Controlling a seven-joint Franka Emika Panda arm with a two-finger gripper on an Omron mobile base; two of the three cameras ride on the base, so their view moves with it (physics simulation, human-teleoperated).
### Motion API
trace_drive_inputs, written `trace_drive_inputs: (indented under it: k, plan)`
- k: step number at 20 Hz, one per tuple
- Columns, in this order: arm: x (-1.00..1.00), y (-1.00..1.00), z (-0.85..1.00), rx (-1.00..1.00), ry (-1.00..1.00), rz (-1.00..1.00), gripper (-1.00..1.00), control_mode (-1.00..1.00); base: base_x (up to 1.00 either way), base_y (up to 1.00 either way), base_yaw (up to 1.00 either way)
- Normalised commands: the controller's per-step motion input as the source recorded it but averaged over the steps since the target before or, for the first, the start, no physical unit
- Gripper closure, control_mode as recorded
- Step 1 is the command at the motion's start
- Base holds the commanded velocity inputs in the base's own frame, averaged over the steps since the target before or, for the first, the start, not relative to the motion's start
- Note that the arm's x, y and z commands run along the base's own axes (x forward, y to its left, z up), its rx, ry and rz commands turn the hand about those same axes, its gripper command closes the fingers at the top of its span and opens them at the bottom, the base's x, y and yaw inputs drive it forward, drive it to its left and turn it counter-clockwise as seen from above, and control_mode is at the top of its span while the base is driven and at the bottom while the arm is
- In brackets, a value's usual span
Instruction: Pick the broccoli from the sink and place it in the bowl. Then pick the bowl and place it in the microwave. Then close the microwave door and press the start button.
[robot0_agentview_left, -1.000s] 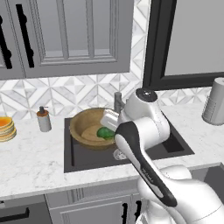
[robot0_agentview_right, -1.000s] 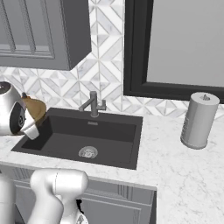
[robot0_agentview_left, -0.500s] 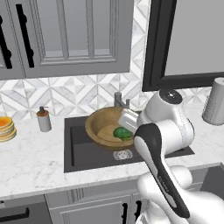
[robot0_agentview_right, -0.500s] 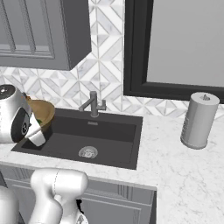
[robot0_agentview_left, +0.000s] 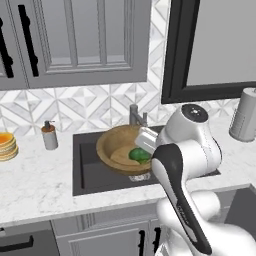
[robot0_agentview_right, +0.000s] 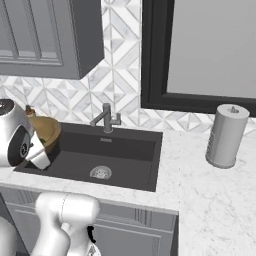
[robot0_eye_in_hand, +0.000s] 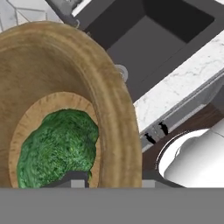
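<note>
A: Left base view?
B: The pincer (robot0_agentview_left: 145, 141) pinches the bowl (robot0_agentview_left: 121, 150) by its rim above the sink (robot0_agentview_left: 90, 172); the broccoli (robot0_agentview_left: 140, 154) lies inside, just beside the pincer.

A: Right base view?
B: Faucet (robot0_agentview_right: 106, 118) stands beyond the bowl; the arm bends low.

A: Hand view?
B: The pincer's tips (robot0_eye_in_hand: 77, 180) straddle the rim, broccoli just ahead.

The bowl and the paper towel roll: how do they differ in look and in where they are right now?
The bowl is wide, shallow and brown wood; the paper towel roll is a tall, narrow grey cylinder. The bowl is tilted, gripped at its rim over the sink; the roll stands upright on the counter. The bowl holds broccoli; the roll holds nothing. Both are round.
</note>
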Motion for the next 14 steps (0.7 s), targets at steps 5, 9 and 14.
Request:
trace_drive_inputs:
  k: [5, 9, 14]
  plan:
    - [0.0, 0.0, 0.0, 0.0, 0.0, 0.0, 1.0, 1.0, -0.61, 0.23, -0.36]
    - [0.0, 0.0, 0.0, 0.0, 0.0, 0.0, 1.0, 1.0, -0.49, 0.41, -0.59]
    - [0.0, 0.0, 0.0, 0.0, 0.0, 0.0, 1.0, 1.0, -0.22, 0.5, -0.73]
